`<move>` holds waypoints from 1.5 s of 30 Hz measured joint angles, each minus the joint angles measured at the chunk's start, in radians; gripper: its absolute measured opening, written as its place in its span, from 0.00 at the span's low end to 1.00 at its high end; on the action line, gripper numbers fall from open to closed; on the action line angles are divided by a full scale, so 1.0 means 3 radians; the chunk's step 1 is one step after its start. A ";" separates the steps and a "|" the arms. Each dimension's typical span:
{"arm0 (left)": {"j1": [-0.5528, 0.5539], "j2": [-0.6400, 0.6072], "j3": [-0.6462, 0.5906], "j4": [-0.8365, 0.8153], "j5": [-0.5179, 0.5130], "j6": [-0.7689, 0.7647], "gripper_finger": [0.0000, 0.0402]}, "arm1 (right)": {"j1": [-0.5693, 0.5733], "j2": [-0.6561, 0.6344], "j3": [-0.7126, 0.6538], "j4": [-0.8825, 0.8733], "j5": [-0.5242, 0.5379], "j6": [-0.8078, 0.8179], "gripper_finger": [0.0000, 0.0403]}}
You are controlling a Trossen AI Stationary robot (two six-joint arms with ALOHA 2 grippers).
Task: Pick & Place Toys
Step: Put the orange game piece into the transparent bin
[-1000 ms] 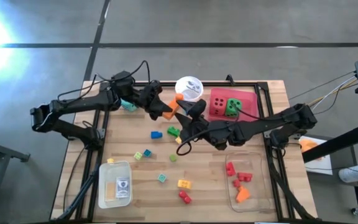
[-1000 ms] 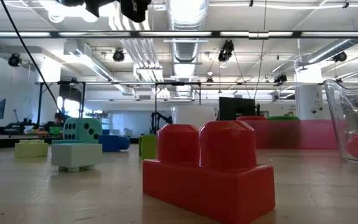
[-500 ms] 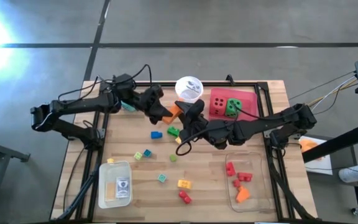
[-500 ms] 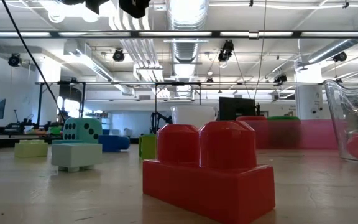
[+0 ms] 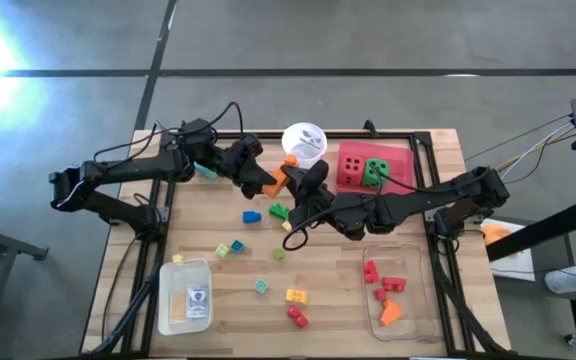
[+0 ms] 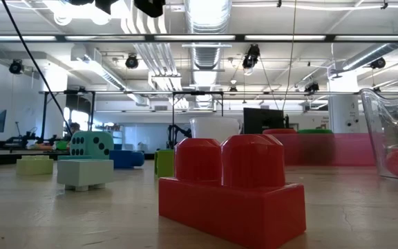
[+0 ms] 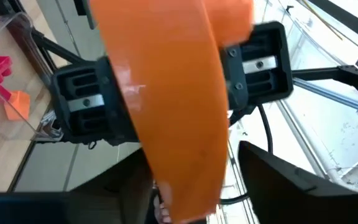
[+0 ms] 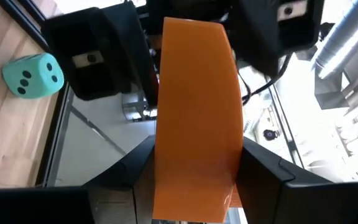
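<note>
Between the earlier overhead frame and this one, the right gripper has closed on the orange plastic brick [image 5: 281,178], which hangs above the wooden table [image 5: 228,285] just in front of the white cup [image 5: 305,141]. You can see in the left wrist view that the left gripper [image 5: 265,181] has the orange brick between its fingers while the right gripper's pads press it from both sides. Your right gripper [image 5: 303,176] is clamped on the brick; the left one is letting go. Other small bright bricks lie scattered on the table, the teal dotted die [image 8: 33,75] sits near the left arm, and the red and green dice [image 5: 374,172] rest on the pink tray [image 5: 404,160].
</note>
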 joint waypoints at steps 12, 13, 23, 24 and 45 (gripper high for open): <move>0.0021 -0.0003 0.0000 -0.0060 0.0009 0.0440 0.87 | 0.0012 -0.0085 0.0077 0.0045 0.0553 0.1226 0.40; 0.0031 -0.0003 0.0000 -0.0114 0.0009 0.0488 0.88 | 0.0013 -0.0107 0.0092 0.0044 0.0564 0.1416 0.40; 0.0175 -0.0005 0.0000 -0.0879 -0.0005 0.0948 0.95 | 0.0012 -0.0493 0.0268 -0.1739 0.0257 0.4416 0.40; 0.0203 -0.0005 0.0000 -0.0951 -0.0005 0.1002 0.96 | -0.0009 -0.0526 0.0317 -0.2011 0.0076 0.4778 0.40; 0.0551 -0.0005 0.0000 -0.2451 -0.0169 0.2169 0.96 | 0.0636 -0.0606 0.0304 -0.5126 -0.3011 0.8059 0.40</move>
